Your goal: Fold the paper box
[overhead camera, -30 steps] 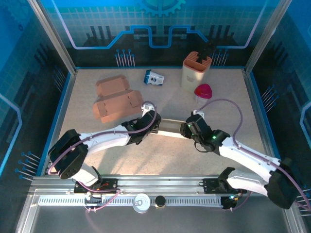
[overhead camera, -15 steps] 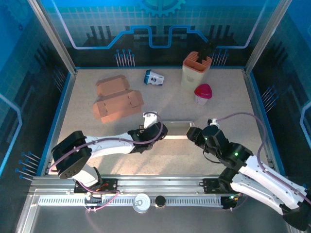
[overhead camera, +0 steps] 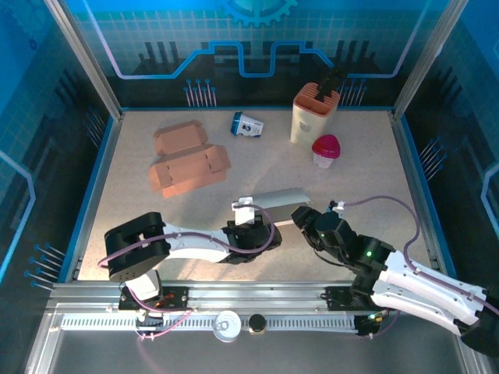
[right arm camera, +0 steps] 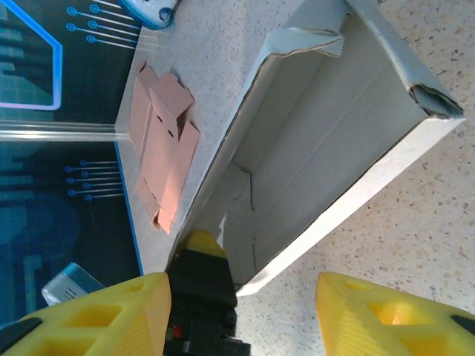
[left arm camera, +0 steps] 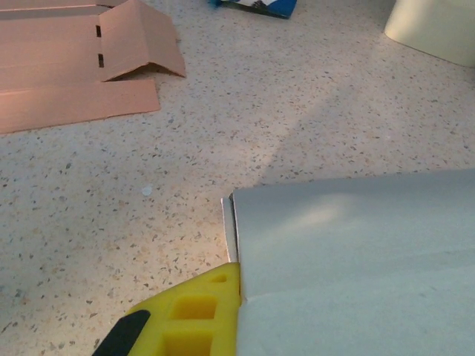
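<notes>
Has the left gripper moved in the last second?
Yes. The left gripper has pulled back toward the near edge and slightly right, farther from the brown cardboard flat, its jaws shut on the grey box.

Top cam: bright, even light from overhead, blue glow on the back wall (overhead camera: 249, 47), soft shadows on the speckled table (overhead camera: 374, 164). Left wrist cam: pale streak across the table, grey box (left arm camera: 356, 252) soft up close. Right wrist cam: box interior shaded, edges bent by wide lens.
</notes>
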